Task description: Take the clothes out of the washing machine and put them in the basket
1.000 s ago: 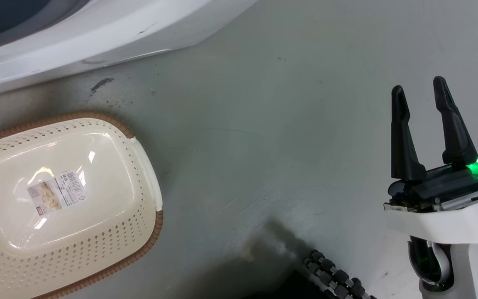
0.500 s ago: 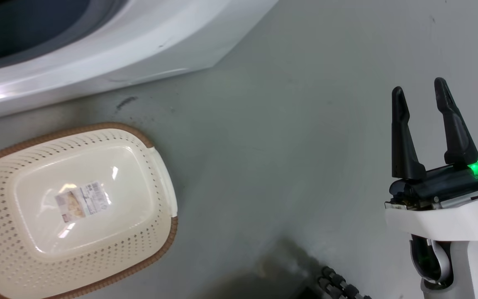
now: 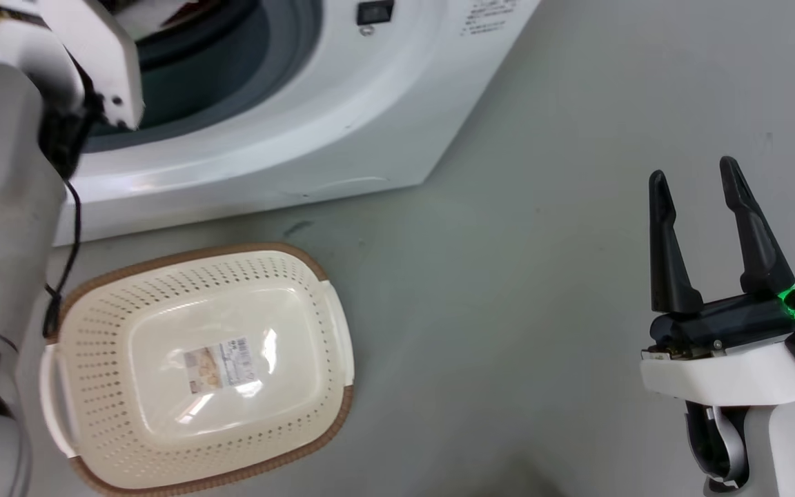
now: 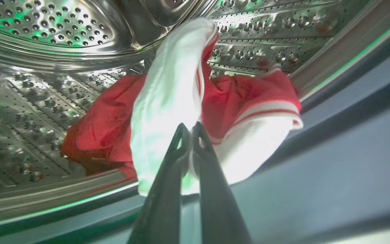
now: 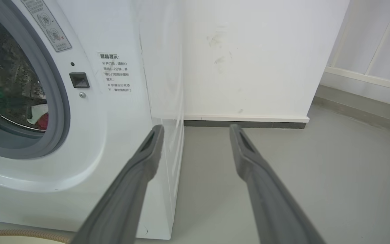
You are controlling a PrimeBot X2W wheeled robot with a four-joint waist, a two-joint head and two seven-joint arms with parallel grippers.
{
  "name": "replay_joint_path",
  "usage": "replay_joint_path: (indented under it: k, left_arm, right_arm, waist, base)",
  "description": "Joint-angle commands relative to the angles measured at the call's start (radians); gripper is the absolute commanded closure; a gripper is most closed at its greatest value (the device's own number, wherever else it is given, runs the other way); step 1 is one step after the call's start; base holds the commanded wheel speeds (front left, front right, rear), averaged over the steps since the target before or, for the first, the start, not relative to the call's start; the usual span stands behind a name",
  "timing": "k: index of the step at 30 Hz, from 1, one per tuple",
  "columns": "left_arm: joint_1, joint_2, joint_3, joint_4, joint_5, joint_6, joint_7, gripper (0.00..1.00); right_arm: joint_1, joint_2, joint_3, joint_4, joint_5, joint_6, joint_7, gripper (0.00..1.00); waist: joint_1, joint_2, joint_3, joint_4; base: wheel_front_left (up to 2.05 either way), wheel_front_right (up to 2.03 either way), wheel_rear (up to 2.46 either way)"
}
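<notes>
Inside the washing machine's [image 3: 315,124] steel drum [image 4: 46,27], my left gripper [image 4: 190,128] is shut on a red garment with a white inner side and white-striped edge [image 4: 168,98]. More red cloth [image 4: 96,125] lies to its left on the drum floor. My pale left forearm [image 3: 4,179] reaches into the porthole. The cream basket [image 3: 183,257] sits on the floor before the machine with only a label inside. My right gripper [image 3: 694,171] hangs open over bare floor, far right of the basket. In the right wrist view it [image 5: 196,128] faces the machine's front corner [image 5: 120,142].
Grey floor [image 3: 508,276] stretches between the basket and my right gripper. A white wall [image 5: 249,67] with a dark baseboard stands behind and right of the machine. A black cable [image 3: 73,228] hangs from my left arm near the basket's far rim.
The head camera has swung, shifting the whole picture: more of the machine and all of the basket show, and my left forearm has come into view. The right gripper stays open.
</notes>
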Motion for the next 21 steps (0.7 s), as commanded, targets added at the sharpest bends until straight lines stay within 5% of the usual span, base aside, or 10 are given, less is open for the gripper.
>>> replay_joint_path:
  k: [1,13,21]
  left_arm:
    - [0.022,-0.007,-0.008,-0.007,-0.003,-0.001,-0.014,1.0]
    - [0.221,-0.045,-0.075,-0.05,-0.042,-0.001,-0.268,1.0]
    - [0.332,-0.039,-0.069,-0.16,-0.025,0.034,-0.328,1.0]
  right_arm:
    - [0.013,0.001,-0.003,0.004,-0.009,-0.001,-0.002,0.0]
    - [0.084,0.001,-0.009,0.034,-0.061,-0.001,-0.002,0.0]
    - [0.153,0.001,-0.017,0.043,-0.084,-0.001,-0.002,0.0]
  waist:
    - [0.0002,0.0,-0.038,0.034]
    - [0.0002,0.0,-0.199,0.11]
    - [0.0002,0.0,-0.307,0.157]
  base:
    - [0.0,0.0,0.0]
    - [0.0,0.0,0.0]
    - [0.0,0.0,0.0]
